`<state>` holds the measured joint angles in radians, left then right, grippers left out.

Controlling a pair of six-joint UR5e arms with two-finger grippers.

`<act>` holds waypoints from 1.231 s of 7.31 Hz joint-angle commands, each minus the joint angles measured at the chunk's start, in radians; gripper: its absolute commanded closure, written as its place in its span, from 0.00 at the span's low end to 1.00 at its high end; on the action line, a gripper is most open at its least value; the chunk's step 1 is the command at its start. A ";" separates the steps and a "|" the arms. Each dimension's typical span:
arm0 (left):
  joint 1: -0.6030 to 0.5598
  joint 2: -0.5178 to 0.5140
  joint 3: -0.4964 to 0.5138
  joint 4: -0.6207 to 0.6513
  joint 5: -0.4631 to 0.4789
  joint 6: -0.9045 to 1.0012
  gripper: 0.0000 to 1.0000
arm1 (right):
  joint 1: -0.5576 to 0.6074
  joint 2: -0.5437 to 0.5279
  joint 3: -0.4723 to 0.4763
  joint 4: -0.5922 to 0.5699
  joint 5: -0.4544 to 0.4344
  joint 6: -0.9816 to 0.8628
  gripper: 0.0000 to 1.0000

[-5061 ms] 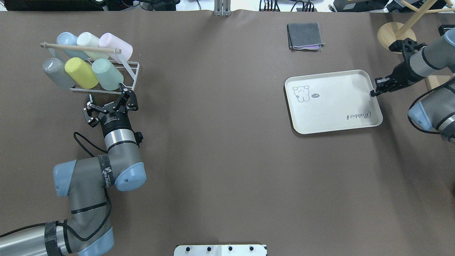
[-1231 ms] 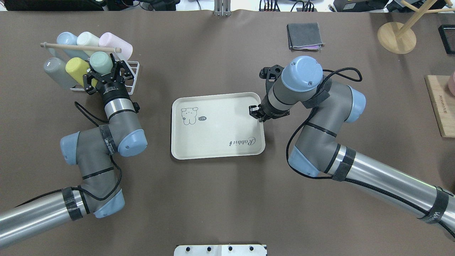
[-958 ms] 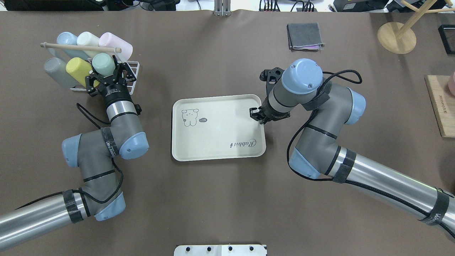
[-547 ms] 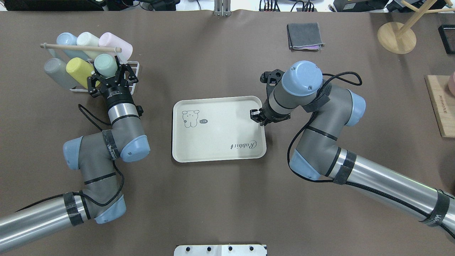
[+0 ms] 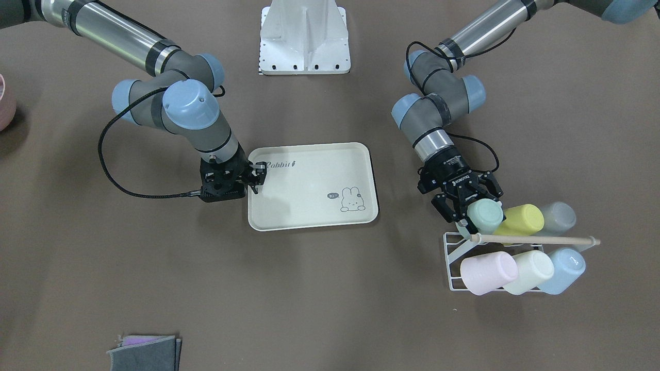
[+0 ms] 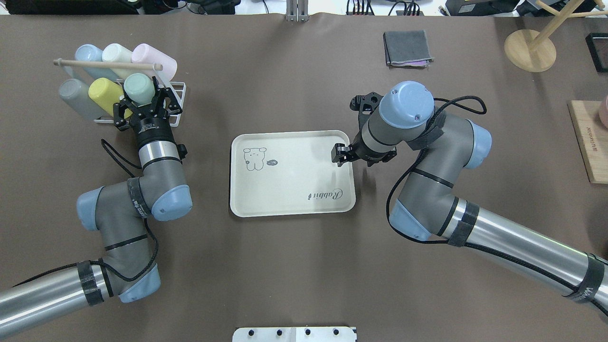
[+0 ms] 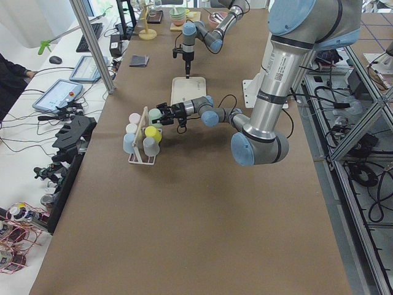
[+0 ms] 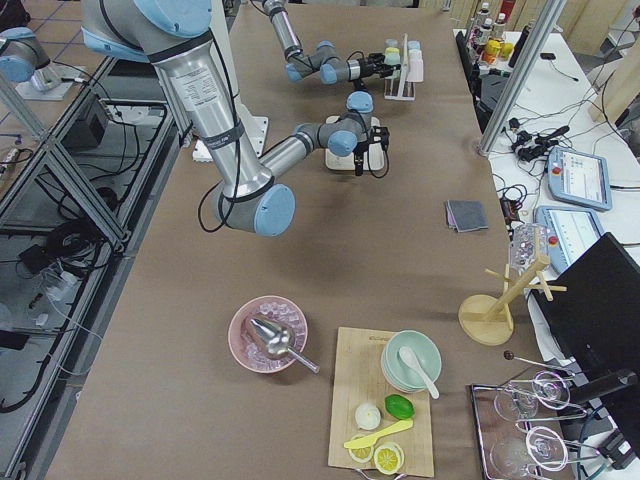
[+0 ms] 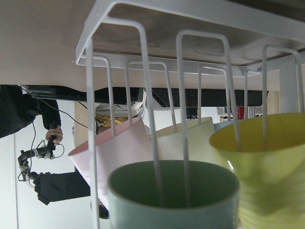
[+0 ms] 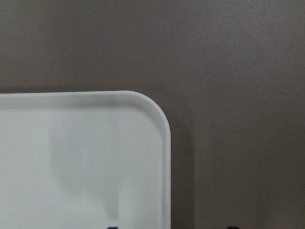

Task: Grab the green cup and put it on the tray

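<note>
Since about five seconds back, the tray (image 6: 289, 183) got dragged from the table's (image 6: 294, 275) right side to the middle. The left gripper (image 6: 142, 98) went from empty beside the rack (image 6: 176, 95) to clamped on the green cup (image 6: 138, 88). In the last half second the tray is basically parked and the cup has barely shifted.

Nearest the robot, the tray lies flat mid-table with nothing in it. The right gripper (image 6: 338, 154) is at its far right corner, over the rim. The right wrist view shows only two dark tips at the bottom edge, set apart, with the rim running between them. So the jaws read as parted and holding nothing, though that's not fully certain.

Further out, the left gripper is closed across the green cup's sides, one finger on each side. The cup is at the rack's near row, right by the yellow cup (image 6: 102, 90); can't tell if they touch. The left wrist view shows rack wires crossing its mouth, so I judge it not free of the rack yet. At the far edge is a folded cloth (image 6: 407, 47), not involved.

Step in hand: pulling the cup out. The grasp is done and placing hasn't started. Next it needs a draw back off the wires without snagging or nudging the yellow cup. Then carry it across to the tray's bare floor, turn it upright and release. The right arm at that corner could crowd the drop.
</note>
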<state>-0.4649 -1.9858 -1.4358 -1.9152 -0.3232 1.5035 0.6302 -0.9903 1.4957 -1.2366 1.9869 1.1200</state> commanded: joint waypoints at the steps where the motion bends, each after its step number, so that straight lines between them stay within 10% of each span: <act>1: -0.001 0.004 0.000 -0.117 0.000 0.127 0.84 | 0.064 -0.011 0.009 -0.021 0.039 -0.018 0.01; 4: -0.003 0.018 -0.005 -0.142 0.000 0.127 0.84 | 0.296 -0.103 0.064 -0.090 0.212 -0.167 0.01; 9: -0.003 0.035 -0.005 -0.266 0.000 0.197 0.84 | 0.615 -0.321 0.266 -0.403 0.236 -0.660 0.00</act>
<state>-0.4680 -1.9519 -1.4411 -2.1415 -0.3237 1.6672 1.1767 -1.2464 1.6971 -1.5547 2.2228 0.5856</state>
